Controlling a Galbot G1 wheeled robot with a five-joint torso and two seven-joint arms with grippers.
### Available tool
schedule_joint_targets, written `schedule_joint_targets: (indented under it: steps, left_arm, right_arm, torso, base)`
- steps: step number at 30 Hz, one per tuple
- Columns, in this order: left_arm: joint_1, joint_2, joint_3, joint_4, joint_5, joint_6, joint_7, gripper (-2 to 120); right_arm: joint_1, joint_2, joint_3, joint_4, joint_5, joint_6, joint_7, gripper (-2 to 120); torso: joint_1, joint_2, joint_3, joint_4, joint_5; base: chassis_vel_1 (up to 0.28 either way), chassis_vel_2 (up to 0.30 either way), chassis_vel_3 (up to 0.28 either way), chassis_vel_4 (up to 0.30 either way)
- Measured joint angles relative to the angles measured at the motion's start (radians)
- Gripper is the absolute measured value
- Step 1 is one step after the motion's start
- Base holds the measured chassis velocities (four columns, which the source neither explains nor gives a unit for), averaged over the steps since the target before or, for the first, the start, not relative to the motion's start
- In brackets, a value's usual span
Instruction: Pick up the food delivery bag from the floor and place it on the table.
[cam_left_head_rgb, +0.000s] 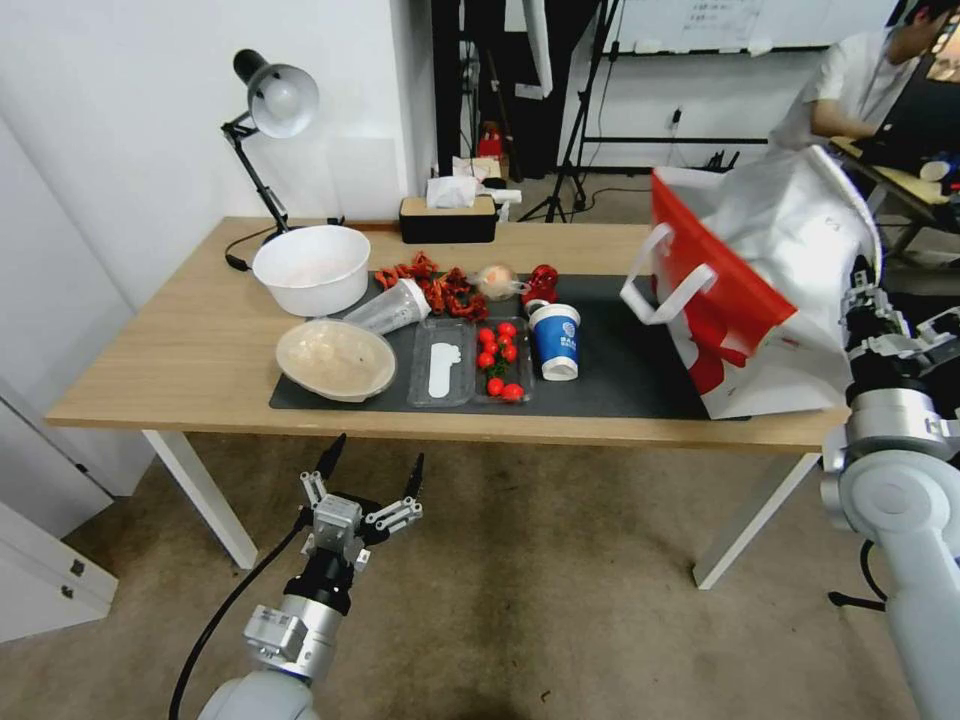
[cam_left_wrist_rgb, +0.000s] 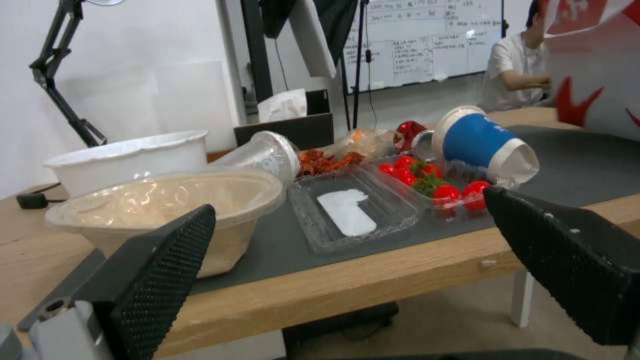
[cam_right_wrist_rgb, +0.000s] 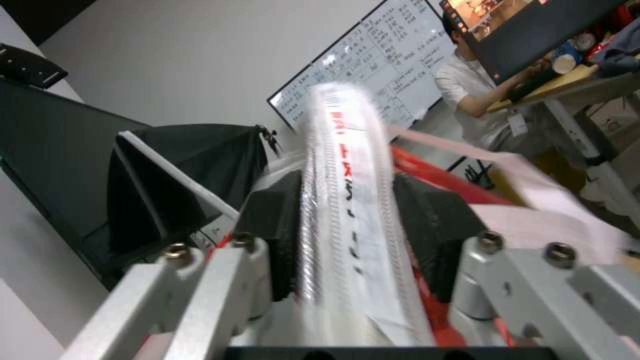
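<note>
Whiteboards and a white wall back the table, which stands on the floor. The right gripper, on an arm raised at the table's right end, pinches the edge of the food delivery bag. The bag rests on the table's right end, tilted, its long axis rising to the right. The left gripper hovers low before the table, fingers spread.
</note>
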Motion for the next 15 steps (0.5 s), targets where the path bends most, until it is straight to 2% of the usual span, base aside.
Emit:
schedule_joint_targets:
  steps: [1,3,4,5,7,9,11,12,14,15]
  left_arm:
    - [0.0,0.0,0.0,0.0,0.0,0.0,0.0,100]
    - [0.001,0.0,0.002,0.0,0.002,-0.001,0.0,100]
    - [0.001,0.0,0.002,0.0,0.002,-0.001,0.0,100]
    - [0.002,0.0,0.003,-0.001,0.002,-0.001,0.0,100]
    - [0.002,0.0,0.003,-0.001,0.003,-0.001,0.0,100]
    - [0.005,-0.001,0.004,-0.001,0.005,-0.002,0.0,100]
    - [0.005,-0.002,0.004,-0.001,0.006,-0.002,0.0,100]
    - [0.006,-0.003,0.004,-0.002,0.008,-0.003,0.0,100]
    - [0.006,-0.004,0.005,-0.002,0.008,-0.003,0.0,100]
    - [0.006,-0.005,0.005,-0.003,0.009,-0.003,-0.001,100]
  right_arm:
    - [0.001,-0.001,0.001,0.0,0.0,0.0,0.0,42]
    - [0.01,-0.009,0.007,-0.006,0.004,-0.002,0.0,53]
    - [0.01,-0.009,0.007,-0.006,0.004,-0.002,0.0,53]
    - [0.013,-0.017,0.011,-0.008,0.011,-0.005,0.0,61]
    - [0.014,-0.021,0.014,-0.009,0.015,-0.007,-0.002,64]
    - [0.016,-0.037,0.021,-0.016,0.022,-0.011,-0.017,76]
    - [0.016,-0.04,0.021,-0.019,0.022,-0.011,-0.019,78]
    - [0.018,-0.051,0.021,-0.026,0.023,-0.012,-0.028,87]
    - [0.018,-0.054,0.021,-0.026,0.023,-0.012,-0.031,89]
    - [0.017,-0.059,0.023,-0.025,0.023,-0.012,-0.037,96]
  torso:
    - [0.0,0.0,0.0,0.0,0.0]
    - [0.0,0.0,0.0,0.0001,0.0]
    - [0.0,0.0,0.0,0.0001,0.0]
    - [0.0,0.0,0.0,0.0001,0.0]
    - [0.0,0.0,0.0,0.0,-0.0001]
    - [0.0,0.0,0.0,0.0001,0.0]
    - [0.0,0.0,0.0,0.0,0.0]
    - [0.0,0.0,0.0,0.0001,0.0]
    - [0.0,0.0,0.0,0.0,0.0]
    - [0.0,0.0,0.0,0.0001,0.0]
  base:
    - [0.0,0.0,0.0,0.0]
    - [0.0,0.0,0.0,0.0]
    - [0.0,0.0,0.0,0.0]
    - [0.0,0.0,0.0,0.0]
    - [0.0,0.0,0.0,0.0]
    - [0.0,0.0,0.0,0.0]
    - [0.0,0.0,0.0,0.0]
    - [0.0,0.0,0.0,0.0]
    - [0.0,0.0,0.0,0.0]
    - [0.0,0.0,0.0,0.0]
